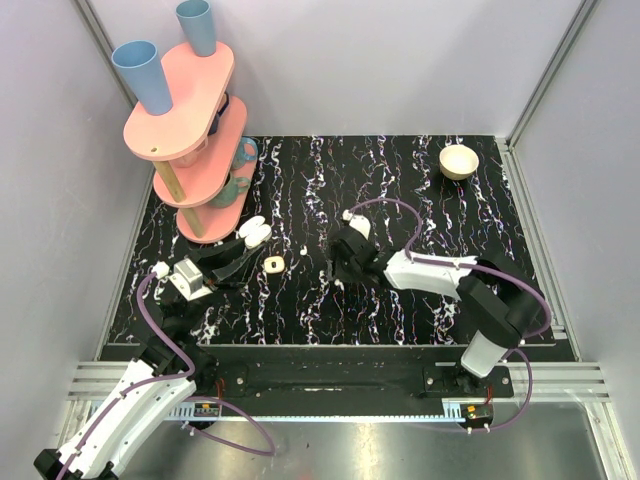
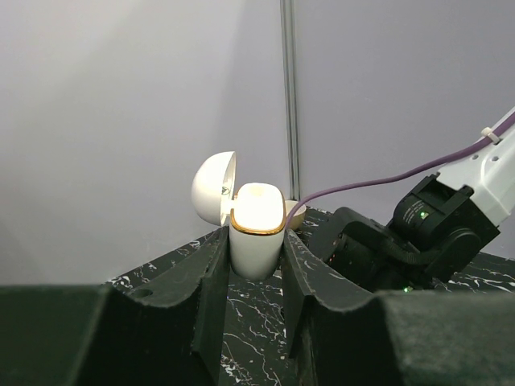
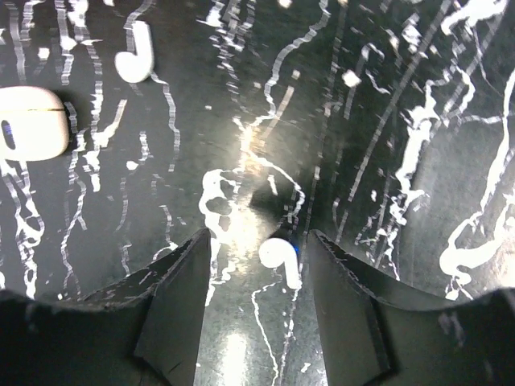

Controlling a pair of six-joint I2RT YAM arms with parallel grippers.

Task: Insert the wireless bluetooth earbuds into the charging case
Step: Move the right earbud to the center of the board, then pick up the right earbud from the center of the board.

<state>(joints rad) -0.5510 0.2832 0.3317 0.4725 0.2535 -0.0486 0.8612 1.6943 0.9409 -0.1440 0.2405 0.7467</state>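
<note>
Robot test cell, lab setting. Plain pale panels [image 1: 380, 60] are closing in the table on three sides, with metal posts [image 1: 545, 70] running up the far corners. The black, white-veined tabletop [image 1: 400, 180] is sitting against a ribbed aluminium rail [image 1: 575, 380] along the near edge. Two arms [image 1: 120, 420] are standing bolted there, purple cables [image 2: 378, 176] looping free. Props are standing at the far corners: a pink tiered stand [image 1: 195, 110] with blue cups [image 1: 145, 75] left, a small bowl [image 1: 459, 160] right.

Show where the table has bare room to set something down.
Bare: the back strip between the pink stand and the wooden bowl, and the patch between that bowl and the right arm. Crowded: left-centre, around the charging case, cream piece, loose earbud and right fingers.
</note>
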